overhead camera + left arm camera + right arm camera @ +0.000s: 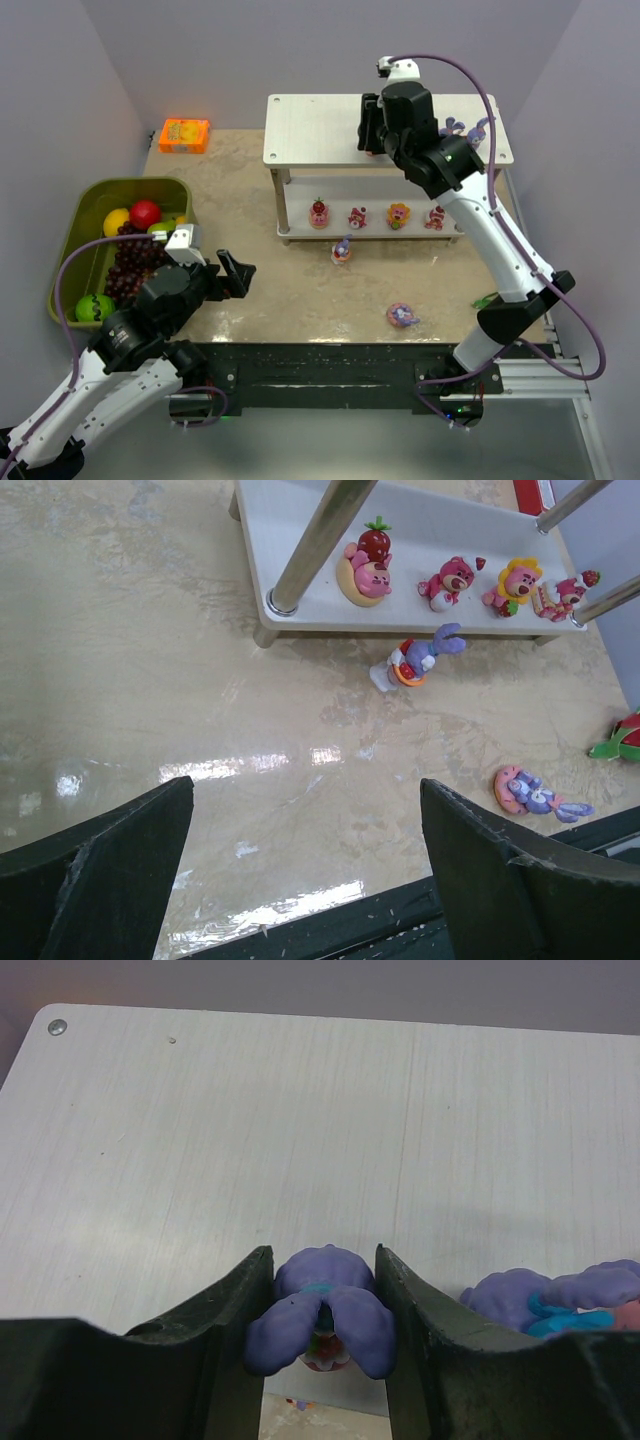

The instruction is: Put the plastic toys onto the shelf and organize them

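Right gripper [322, 1256]: poised over the shelf's top board, its jaws clenched on one purple bunny.
Held bunny [285, 1330]: wedged between the two fingers, each inner face pressed against a flank, with its long ears drooping toward the wrist camera. It sits at the near edge of the top board, and whether it touches the board cannot be told.
Shelf [310, 130]: a white two-tier unit at the far side of the table.
Neighbouring bunny [550, 1295]: lies on the top board just right of the right finger and apart from it.
Lower board figures: four pink figurines [365, 565] [447, 580] [510, 585] [565, 592] stand in a row along the lower tier.
Upright bunny [420, 660]: stands on the table just in front of the shelf.
Fallen bunny [535, 792]: lies on its side on a pink donut base, nearer the arms.
Left gripper [305, 785]: jaws released and spread wide with nothing between them. It hangs above bare table beside the green bin [80, 215], well apart from every toy.
Dragon fruit [625, 738]: lies at the table's right edge.
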Motion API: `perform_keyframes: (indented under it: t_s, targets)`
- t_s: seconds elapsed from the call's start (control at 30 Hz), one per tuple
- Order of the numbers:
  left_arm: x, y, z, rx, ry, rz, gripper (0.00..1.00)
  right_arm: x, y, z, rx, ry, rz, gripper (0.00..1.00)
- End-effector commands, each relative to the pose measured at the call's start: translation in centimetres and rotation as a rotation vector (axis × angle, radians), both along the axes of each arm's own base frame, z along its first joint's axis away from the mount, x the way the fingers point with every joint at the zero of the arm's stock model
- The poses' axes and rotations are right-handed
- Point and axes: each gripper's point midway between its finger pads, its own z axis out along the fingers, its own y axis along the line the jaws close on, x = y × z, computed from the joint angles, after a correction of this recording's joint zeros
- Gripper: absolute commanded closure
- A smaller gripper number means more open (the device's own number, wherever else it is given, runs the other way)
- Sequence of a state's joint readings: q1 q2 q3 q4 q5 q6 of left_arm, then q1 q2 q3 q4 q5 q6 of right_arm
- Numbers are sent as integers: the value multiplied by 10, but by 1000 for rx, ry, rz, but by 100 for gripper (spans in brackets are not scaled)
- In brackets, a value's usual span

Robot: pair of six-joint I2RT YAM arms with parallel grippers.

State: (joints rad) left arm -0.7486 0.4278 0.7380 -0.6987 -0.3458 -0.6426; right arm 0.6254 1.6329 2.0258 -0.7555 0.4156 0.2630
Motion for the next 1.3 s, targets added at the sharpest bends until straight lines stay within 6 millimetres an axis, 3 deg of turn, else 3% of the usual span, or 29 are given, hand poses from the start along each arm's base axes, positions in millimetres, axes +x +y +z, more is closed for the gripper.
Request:
perform_keyframes:
  t_s: [0.0,0.2,0.43,0.77,1.03,1.27]
  targets:
    - [4,-1,2,-5,-15,10,0,-20,-5,-5,-10,51,36,64]
    - [4,-1,2,-3,-14,11,0,-20,-10,-5,-28,50,19,60]
    - [4,0,2,-4,-14,13,0,-14,-9,-8,-30,32,11,35]
    - [4,0,3,-7,-16,15,0,-15,-9,12,26,-29,5,31]
    - [4,0,2,-4,-14,15,1,-29,-17,42,61,-87,20,27]
    - [3,0,2,-4,-13,12,1,-38,-14,52,93,-106,67,27]
